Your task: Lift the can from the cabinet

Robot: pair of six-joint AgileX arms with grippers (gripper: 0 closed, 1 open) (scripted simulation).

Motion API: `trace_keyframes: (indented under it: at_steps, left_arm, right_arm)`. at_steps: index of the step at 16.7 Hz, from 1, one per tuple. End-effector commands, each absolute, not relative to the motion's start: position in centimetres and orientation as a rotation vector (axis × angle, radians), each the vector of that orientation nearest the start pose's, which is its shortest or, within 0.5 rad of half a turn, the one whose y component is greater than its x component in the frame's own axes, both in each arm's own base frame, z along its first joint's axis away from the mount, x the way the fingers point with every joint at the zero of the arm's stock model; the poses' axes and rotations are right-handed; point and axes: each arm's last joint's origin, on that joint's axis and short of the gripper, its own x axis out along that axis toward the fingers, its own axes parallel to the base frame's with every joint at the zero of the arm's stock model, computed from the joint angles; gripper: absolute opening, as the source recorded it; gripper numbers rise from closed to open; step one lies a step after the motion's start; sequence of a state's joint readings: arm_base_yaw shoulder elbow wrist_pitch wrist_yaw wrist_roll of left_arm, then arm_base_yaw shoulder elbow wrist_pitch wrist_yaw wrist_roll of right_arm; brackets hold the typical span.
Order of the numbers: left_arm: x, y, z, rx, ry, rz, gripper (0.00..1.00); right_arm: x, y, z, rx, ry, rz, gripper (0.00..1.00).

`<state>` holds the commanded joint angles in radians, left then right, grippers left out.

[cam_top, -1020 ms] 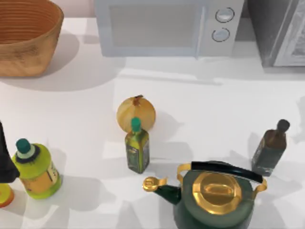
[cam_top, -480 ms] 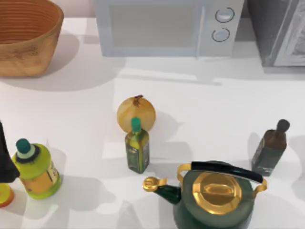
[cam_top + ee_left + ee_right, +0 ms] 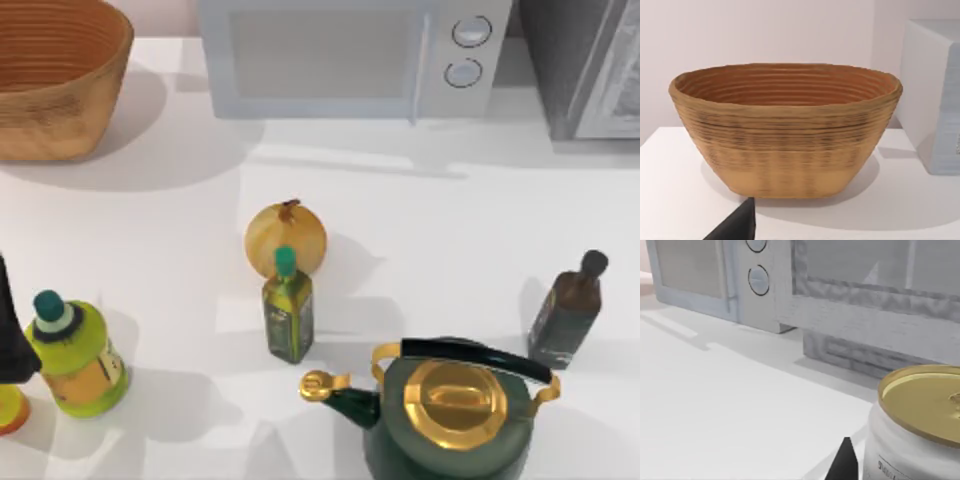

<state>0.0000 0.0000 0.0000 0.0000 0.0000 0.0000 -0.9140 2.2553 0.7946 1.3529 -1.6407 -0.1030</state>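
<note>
While can (image 3: 920, 425) is in front of cabinet (image 3: 875, 315), gripper state untellable

This is a kitchen, rendered in simulation. A white tabletop (image 3: 450, 220) carries cooking things: a microwave (image 3: 350, 55) with two round dials stands at the back, and a woven basket (image 3: 55, 75) sits to its left. In front of the microwave lie an onion (image 3: 286, 238) and a small green-capped oil bottle (image 3: 288, 308). Nearer still stands a dark green kettle (image 3: 450, 415) with gold trim. A grey cabinet (image 3: 585, 65) stands just right of the microwave.
</note>
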Motion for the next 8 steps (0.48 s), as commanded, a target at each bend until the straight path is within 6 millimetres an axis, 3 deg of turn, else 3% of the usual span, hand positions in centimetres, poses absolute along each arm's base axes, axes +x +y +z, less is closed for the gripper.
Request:
trace_keyframes:
  at_steps: [7, 8]
  left_arm:
    - [10.6, -0.1, 16.0, 0.000, 0.000, 0.000, 1.00]
    - [10.6, -0.1, 16.0, 0.000, 0.000, 0.000, 1.00]
  right_arm:
    - [23.2, -25.7, 5.0, 0.001, 0.000, 0.767, 0.00]
    - [24.4, -26.8, 4.5, 0.052, 0.027, 0.684, 0.00]
